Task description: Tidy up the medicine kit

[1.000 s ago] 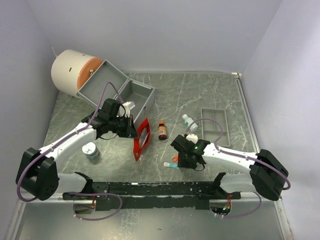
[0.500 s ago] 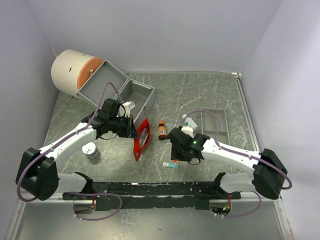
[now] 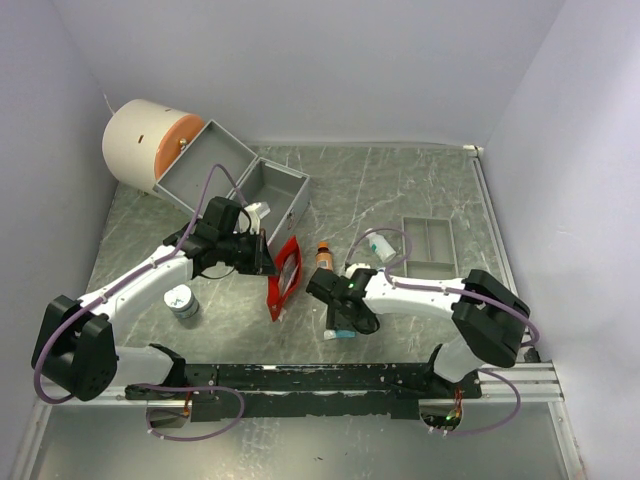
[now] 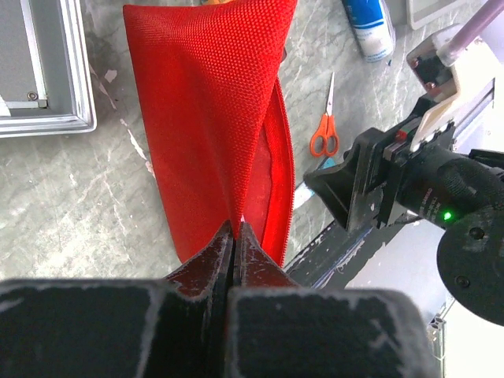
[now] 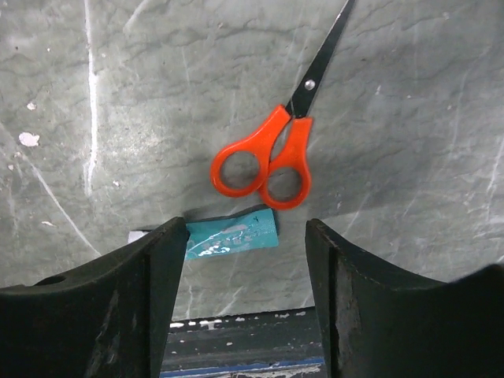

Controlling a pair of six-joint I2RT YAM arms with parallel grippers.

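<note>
The medicine kit's grey metal case (image 3: 262, 187) lies open at the back left. My left gripper (image 3: 264, 256) (image 4: 235, 229) is shut on an edge of the red pouch (image 3: 286, 273) (image 4: 206, 102), holding it up off the table with its zip gaping. My right gripper (image 3: 342, 318) (image 5: 246, 230) hangs open, pointing down over orange-handled scissors (image 5: 268, 162) (image 4: 325, 131) and a teal sachet (image 5: 233, 235) (image 3: 341, 334); nothing is between its fingers. A brown bottle (image 3: 324, 258) stands and a white bottle (image 3: 380, 246) lies on its side behind it.
A white drum with an orange face (image 3: 148, 145) leans by the case. A shallow grey divided tray (image 3: 430, 246) lies at the right. A small round tin (image 3: 181, 300) sits near the left arm. The black base rail (image 3: 300, 378) runs just in front of the sachet.
My right arm has swung left toward the pouch, over the scissors and sachet, and its jaws have widened. The left gripper and pouch have not moved.
</note>
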